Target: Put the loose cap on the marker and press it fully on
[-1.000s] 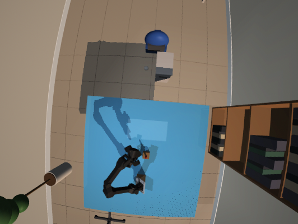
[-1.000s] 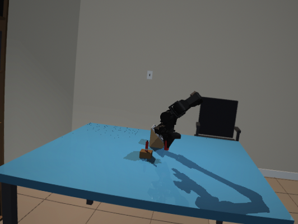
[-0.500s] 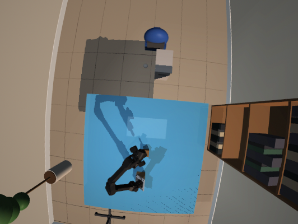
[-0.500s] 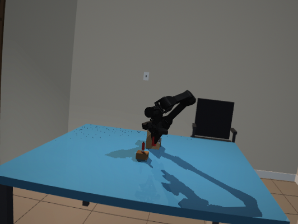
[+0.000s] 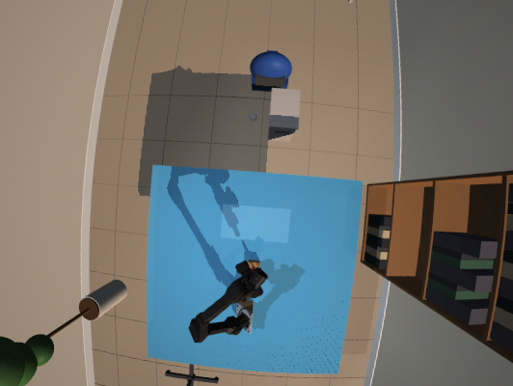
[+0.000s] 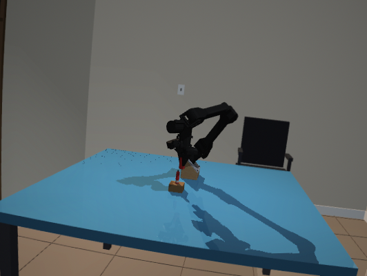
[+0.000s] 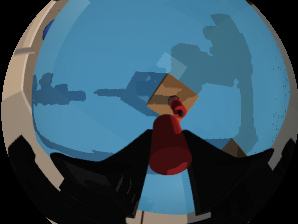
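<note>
— Red cap [image 7: 169, 144], clamped between the black fingers of the gripper [image 6: 179, 161]. Held above the table [image 6: 86, 193], not resting on it.

— Position against the marker [image 6: 177, 175]?

— Hanging just over it in the side view, small gap between cap and marker tip. Seen from the wrist, marker top just beyond the cap's far end, close to lined up; hard to say if truly centred, lens bends everything.

— Marker itself?

— Upright in the tan holder block [image 6: 176, 187], near the middle of the blue table. Not capped yet.

— Arm [image 6: 207, 121]?

— Black, folded at the elbow, wrist pointed down over the block. Mounted on a pale wooden base [image 6: 190, 172] just behind the holder block.

— From overhead?

— Gripper covering most of the block; only a tan sliver [image 5: 253, 264] showing. Long arm shadow [image 5: 193, 217] across the table.

— Surroundings?

— Dark chair [image 6: 265, 143] behind the table, bookshelf [image 5: 434, 183] off to one side.
</note>
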Motion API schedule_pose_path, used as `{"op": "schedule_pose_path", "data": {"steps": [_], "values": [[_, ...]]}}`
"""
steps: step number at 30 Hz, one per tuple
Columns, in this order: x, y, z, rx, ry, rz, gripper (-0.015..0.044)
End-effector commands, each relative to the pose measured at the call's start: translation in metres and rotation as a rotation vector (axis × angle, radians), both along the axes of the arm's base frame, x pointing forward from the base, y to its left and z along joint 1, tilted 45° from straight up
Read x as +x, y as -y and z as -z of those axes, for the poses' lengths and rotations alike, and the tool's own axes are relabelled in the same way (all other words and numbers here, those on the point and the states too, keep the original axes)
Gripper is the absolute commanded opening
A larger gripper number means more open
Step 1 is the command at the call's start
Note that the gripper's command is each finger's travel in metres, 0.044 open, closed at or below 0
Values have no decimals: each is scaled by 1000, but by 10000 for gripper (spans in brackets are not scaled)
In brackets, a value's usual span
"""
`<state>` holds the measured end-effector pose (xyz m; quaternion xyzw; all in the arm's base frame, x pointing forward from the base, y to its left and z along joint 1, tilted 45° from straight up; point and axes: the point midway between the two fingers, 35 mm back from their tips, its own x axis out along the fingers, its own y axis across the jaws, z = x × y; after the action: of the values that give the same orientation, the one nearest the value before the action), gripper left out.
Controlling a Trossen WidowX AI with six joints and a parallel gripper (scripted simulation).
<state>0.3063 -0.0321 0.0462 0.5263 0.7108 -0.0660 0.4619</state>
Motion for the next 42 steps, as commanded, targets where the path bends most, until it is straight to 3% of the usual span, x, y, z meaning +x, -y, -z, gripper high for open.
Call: {"op": "schedule_pose_path", "data": {"steps": [1,42], "values": [[-8,15,8,7,-9,-3,0],[-10,-18,44,10,-8,-3,0]]}}
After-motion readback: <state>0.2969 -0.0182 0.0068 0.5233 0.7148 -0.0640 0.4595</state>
